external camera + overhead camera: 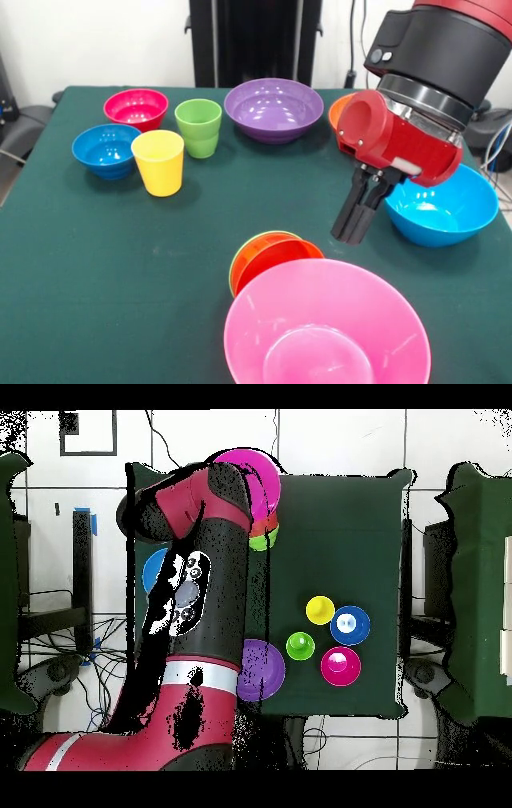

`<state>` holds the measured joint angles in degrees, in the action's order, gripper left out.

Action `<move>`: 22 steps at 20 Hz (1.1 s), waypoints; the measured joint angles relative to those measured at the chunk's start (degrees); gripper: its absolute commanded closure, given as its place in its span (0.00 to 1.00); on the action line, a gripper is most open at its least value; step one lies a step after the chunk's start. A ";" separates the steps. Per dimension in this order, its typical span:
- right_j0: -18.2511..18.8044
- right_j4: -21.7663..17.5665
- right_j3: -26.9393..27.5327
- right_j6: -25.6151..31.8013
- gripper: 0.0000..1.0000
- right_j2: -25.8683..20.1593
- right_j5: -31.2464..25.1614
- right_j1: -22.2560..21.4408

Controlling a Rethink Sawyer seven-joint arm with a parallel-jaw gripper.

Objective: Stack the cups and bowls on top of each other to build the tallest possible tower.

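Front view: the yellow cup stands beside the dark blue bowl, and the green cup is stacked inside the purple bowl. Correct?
Not quite. In the front view the green cup stands on the table beside the purple bowl, not inside it. The yellow cup is beside the dark blue bowl.

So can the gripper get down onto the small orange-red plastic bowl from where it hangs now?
Probably yes: the gripper hangs just beside the small orange-red plastic bowl, open table between them. The large pink bowl crowds only its camera-facing side.
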<state>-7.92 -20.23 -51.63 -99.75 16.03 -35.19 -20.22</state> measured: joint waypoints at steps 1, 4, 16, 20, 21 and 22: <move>0.18 0.00 -0.01 0.00 1.00 -0.32 0.63 0.01; 0.62 -0.01 -0.01 0.00 1.00 -0.99 2.55 0.05; 2.79 -0.01 2.66 0.00 1.00 -3.19 5.01 3.42; 3.98 -0.02 2.88 0.00 1.00 -3.84 5.01 4.63; 4.37 -0.02 2.88 0.00 1.00 -4.10 5.01 4.83; 4.62 -0.02 2.88 0.00 1.00 -4.27 5.01 4.91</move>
<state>-3.29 -20.25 -48.76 -99.75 11.76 -30.18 -15.30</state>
